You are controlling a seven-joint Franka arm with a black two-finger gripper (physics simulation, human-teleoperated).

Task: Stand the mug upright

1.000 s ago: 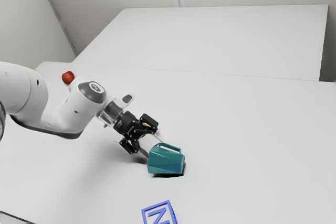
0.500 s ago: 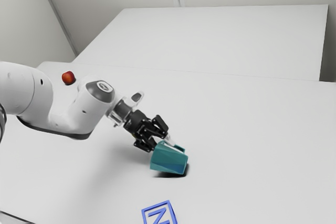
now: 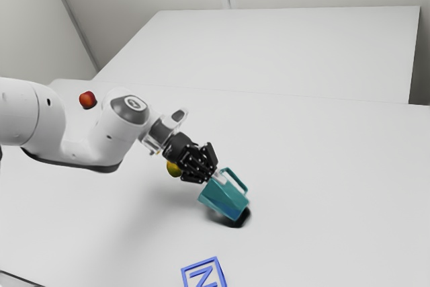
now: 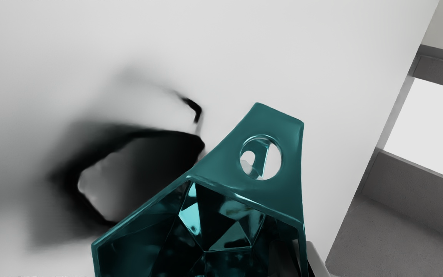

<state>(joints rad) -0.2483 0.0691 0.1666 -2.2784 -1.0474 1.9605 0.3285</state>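
Gripper [image 3: 218,177] at the mug's rim, fingers closed on the mug's wall, one inside and one outside from what I can make out in the wrist view; the inner one is dark and hard to read. Mug [image 3: 224,199] is teal, tilted, not upright: mouth up toward the gripper, base down toward the exterior view's right. Can't tell whether the base touches the table. Wrist view looks into the mouth: faceted, shiny inside, dark in places. Same view gives the handle [image 4: 291,154] broad and flat-faced, with a round hole through it; from the side, in the exterior view, it's a thin loop on the mug's upper side. Shadow [image 3: 243,220] lies under the base, dark, and the wrist view has it large and soft-edged on the table. Arm [image 3: 87,140], white, comes in from the exterior view's left. Exterior view also gives me a yellow ball [image 3: 174,169] just behind the gripper, partly hidden, a red ball [image 3: 87,99] well apart near the arm, and a blue tile [image 3: 204,275] nearer the camera, cut by the frame. Table [image 3: 322,166] is white; past its edge, wrist view catches grey blocks [image 4: 410,192].
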